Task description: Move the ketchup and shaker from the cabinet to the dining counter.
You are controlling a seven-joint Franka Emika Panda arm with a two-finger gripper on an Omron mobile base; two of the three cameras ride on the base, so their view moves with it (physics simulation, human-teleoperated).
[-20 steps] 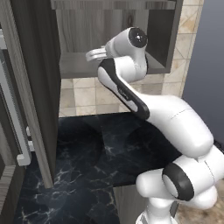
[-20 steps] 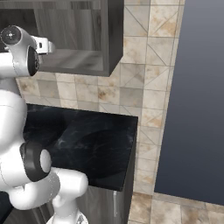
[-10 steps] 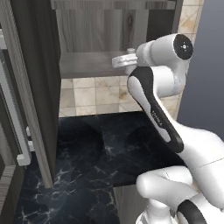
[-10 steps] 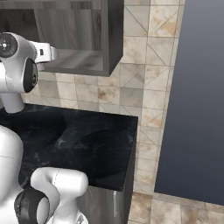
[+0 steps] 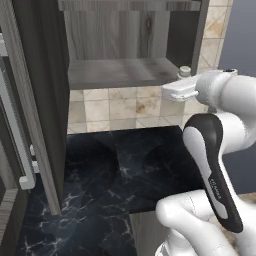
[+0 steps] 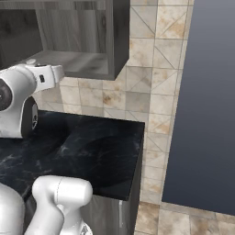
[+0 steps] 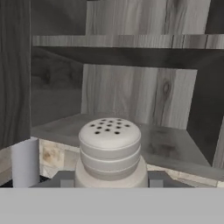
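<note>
My gripper [image 7: 110,183] is clamped partway closed around the shaker [image 7: 110,151], one finger on each side of its base. I see it held just outside the open cabinet [image 5: 120,75], above the dark counter [image 5: 125,165].

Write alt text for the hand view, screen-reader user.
A stubby pale shaker with a perforated cap sits close up between the gripper fingers, which are closed on its sides. Behind it is the open grey wood-grain cabinet, with its floor and one inner shelf above.
</note>
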